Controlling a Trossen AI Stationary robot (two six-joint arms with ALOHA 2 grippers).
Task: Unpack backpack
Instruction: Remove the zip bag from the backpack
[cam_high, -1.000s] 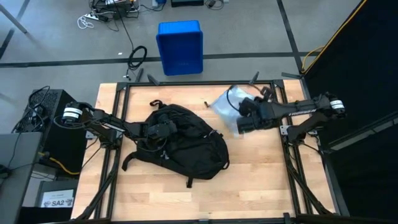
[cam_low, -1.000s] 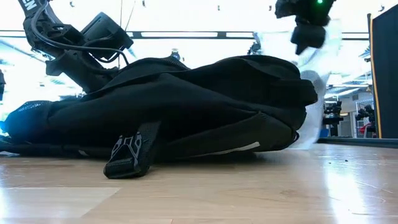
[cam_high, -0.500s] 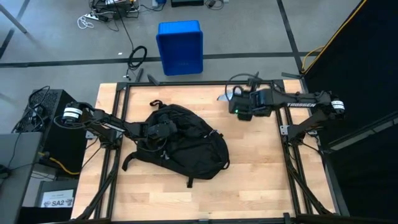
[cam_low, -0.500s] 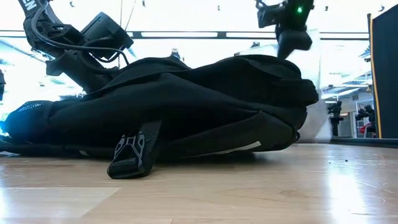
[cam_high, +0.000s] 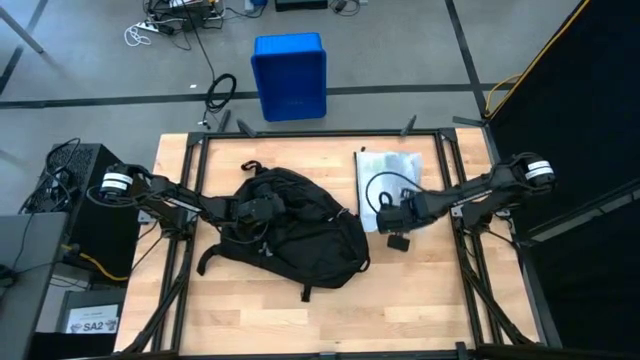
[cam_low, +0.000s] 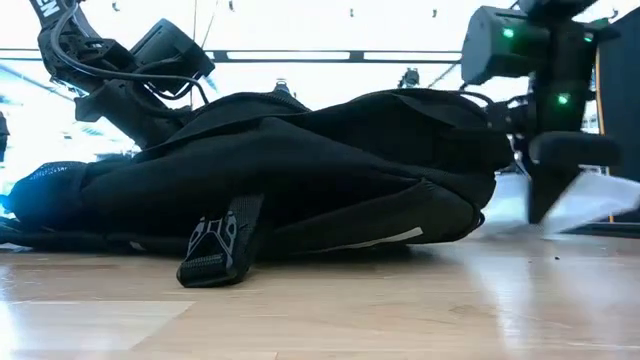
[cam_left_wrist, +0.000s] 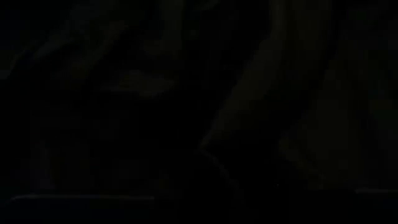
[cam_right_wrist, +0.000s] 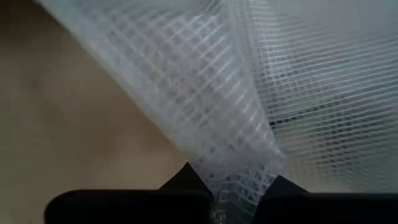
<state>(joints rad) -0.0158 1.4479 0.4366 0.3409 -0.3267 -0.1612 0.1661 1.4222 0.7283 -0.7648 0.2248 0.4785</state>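
Observation:
The black backpack (cam_high: 295, 228) lies on its side at the table's middle; it fills the low view (cam_low: 300, 180). My left gripper (cam_high: 262, 210) sits at the backpack's upper left part, with its fingers hidden in the black fabric, and its wrist view is dark. A translucent white mesh pouch (cam_high: 390, 172) lies flat on the table to the right of the backpack. My right gripper (cam_high: 386, 220) is shut on the pouch at its near end, low over the table (cam_low: 545, 195). My right gripper pinches the mesh pouch's near edge (cam_right_wrist: 239, 183) between its two fingers, slanting down from the table's right side. The held edge is lifted a little off the wood, and the rest of the pouch (cam_high: 392, 165) lies on the table toward the far edge.
A blue bin (cam_high: 290, 75) stands on the floor beyond the far edge. A backpack strap with a buckle (cam_low: 215, 245) lies on the wood on the near side. Bare wood (cam_high: 420, 290) shows at the near right.
My right gripper has carried the pouch in the air first toward the far edge, then down and toward the near edge. The pouch, crumpled and lifted before, now lies spread out flat on the table at the far right.

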